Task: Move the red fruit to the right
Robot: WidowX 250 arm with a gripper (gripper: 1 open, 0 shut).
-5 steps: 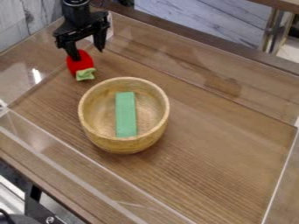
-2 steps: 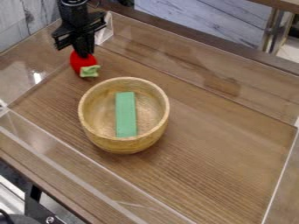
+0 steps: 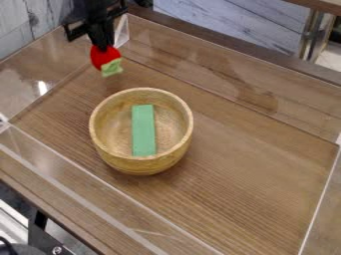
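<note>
**Red fruit pinched and off the wood, upper left of frame**

Wood-grain surface [image 3: 253, 149] ringed by clear plastic walls, pale planks behind. Black robot fingers [image 3: 102, 45] at upper left, closed narrow on the small bright red strawberry-like toy [image 3: 106, 58], green leafy end hanging low and apparently clear of the wood. Round wooden bowl [image 3: 142, 158] mid-frame, flat green rectangular block [image 3: 143, 129] inside. Likely risks on the way toward the right: thin pinch near the top slipping and dropping the toy; low carry clipping the bowl rim; early release rolling it.
</note>
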